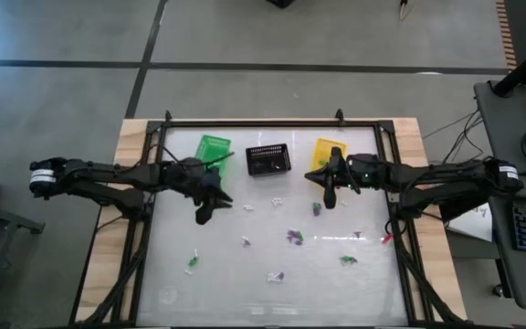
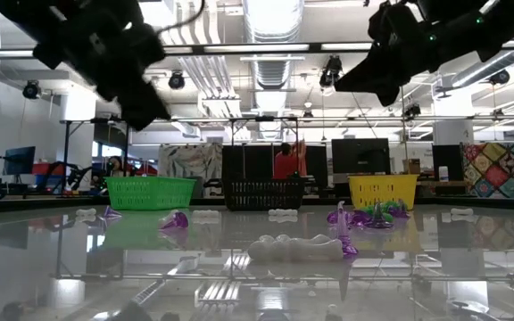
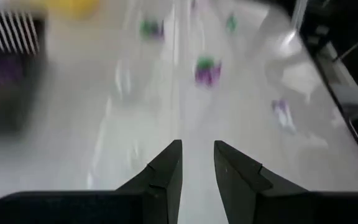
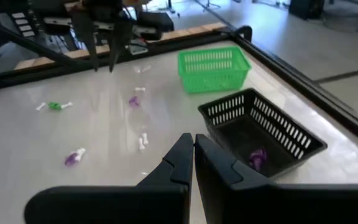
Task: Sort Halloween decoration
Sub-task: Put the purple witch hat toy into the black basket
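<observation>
The left claw (image 3: 197,163) is slightly opened and empty; the right claw (image 4: 193,155) is closed, empty, above the glossy table (image 1: 245,283). Tiny plastic trinkets (image 1: 294,238) are scattered.

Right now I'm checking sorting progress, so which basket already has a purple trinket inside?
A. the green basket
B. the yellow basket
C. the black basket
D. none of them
C: the right wrist view shows a purple trinket lying on the floor of the black basket, while the green basket beside it looks empty.
</observation>
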Motion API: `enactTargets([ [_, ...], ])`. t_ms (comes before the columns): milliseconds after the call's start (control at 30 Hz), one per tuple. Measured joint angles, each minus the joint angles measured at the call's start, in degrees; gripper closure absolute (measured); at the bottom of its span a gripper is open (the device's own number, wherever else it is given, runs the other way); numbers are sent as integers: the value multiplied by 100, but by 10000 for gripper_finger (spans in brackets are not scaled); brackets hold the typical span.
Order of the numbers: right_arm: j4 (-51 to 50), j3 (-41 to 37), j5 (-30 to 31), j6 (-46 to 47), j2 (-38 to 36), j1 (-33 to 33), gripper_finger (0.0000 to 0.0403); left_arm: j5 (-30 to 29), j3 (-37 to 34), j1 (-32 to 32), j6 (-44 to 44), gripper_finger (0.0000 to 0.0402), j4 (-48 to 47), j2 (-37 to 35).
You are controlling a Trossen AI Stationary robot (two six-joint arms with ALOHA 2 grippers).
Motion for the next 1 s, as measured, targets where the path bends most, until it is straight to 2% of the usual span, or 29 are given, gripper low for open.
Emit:
enactTargets([
  [133, 7, 6, 233, 250, 141, 127, 394, -130, 0, -98, -886, 326, -1124, 19],
  [300, 15, 176, 258, 357, 353, 172, 394, -806, -2, -193, -1386, 326, -2149, 22],
  [400, 13, 281, 265, 305, 486, 170, 394, -1246, -2, -219, -1241, 326, -2083, 22],
  [500, 16, 382, 270, 286, 606, 170, 394, -1369, -2, -219, -894, 318, -1973, 22],
  [833, 14, 470, 367, 130, 868, 168, 394, -1763, -26, -256, -468, 223, -1879, 101],
  [1000, 8, 470, 420, 65, 961, 168, 394, -1888, -95, -274, -488, 209, -1623, 391],
])
